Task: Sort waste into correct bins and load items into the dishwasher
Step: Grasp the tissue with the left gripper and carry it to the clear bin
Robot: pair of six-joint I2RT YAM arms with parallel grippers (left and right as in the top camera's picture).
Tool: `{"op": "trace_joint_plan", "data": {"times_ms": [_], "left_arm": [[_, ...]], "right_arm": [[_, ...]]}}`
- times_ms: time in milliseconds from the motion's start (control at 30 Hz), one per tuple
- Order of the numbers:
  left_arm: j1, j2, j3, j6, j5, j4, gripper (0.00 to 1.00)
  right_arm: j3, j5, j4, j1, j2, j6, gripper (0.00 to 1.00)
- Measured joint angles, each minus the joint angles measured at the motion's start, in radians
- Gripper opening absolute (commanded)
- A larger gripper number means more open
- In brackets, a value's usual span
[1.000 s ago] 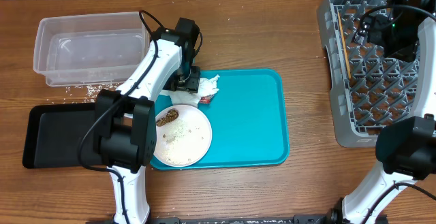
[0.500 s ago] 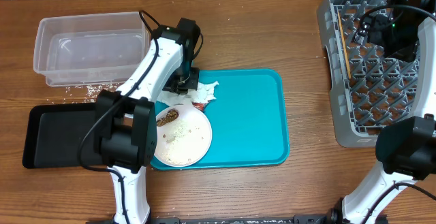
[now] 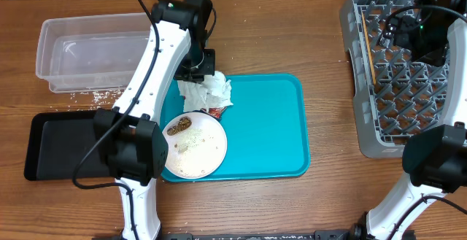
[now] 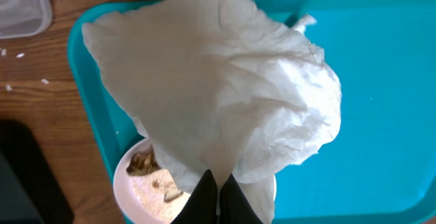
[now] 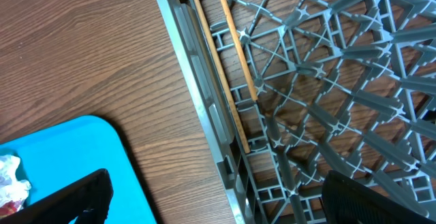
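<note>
Dish rack [image 3: 398, 87]: chopsticks [image 5: 231, 60] in; no dishes seen.
Tub [image 3: 44, 57]: no waste visible yet.
Plate [image 3: 201, 152]: on teal tray [image 3: 270, 123], food lump [image 3: 179, 126] on it.
Napkin [image 4: 218, 81]: hanging over tray, pinched by closed left gripper [image 4: 218, 193].
Right gripper [image 5: 214, 180]: open, empty, above rack.

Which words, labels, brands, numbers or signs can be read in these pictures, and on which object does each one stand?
None: no text can be read in any view.
Any print on the small red wrapper is too small to read, and the white napkin partly hides it.
I see no markings on the clear tub, black tray, teal tray, plate, dish rack or chopsticks.
</note>
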Motion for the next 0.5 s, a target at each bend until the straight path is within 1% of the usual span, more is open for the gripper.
{"op": "trace_joint_plan", "data": {"times_ms": [200,300,400,500], "left_arm": [[0.007,0.0,0.141,-0.004,-0.013,-0.079,0.04],[0.026,0.0,0.218,-0.026,-0.049,-0.101,0.04],[0.07,0.0,0.299,-0.051,-0.094,-0.097,0.04],[0.144,0.0,0.362,-0.068,-0.122,-0.068,0.04]], "right_arm": [[0.0,0.0,0.0,0.0,0.0,0.0,1.0],[0.0,0.0,0.0,0.0,0.0,0.0,1.0],[0.0,0.0,0.0,0.0,0.0,0.0,1.0],[0.0,0.0,0.0,0.0,0.0,0.0,1.0]]}}
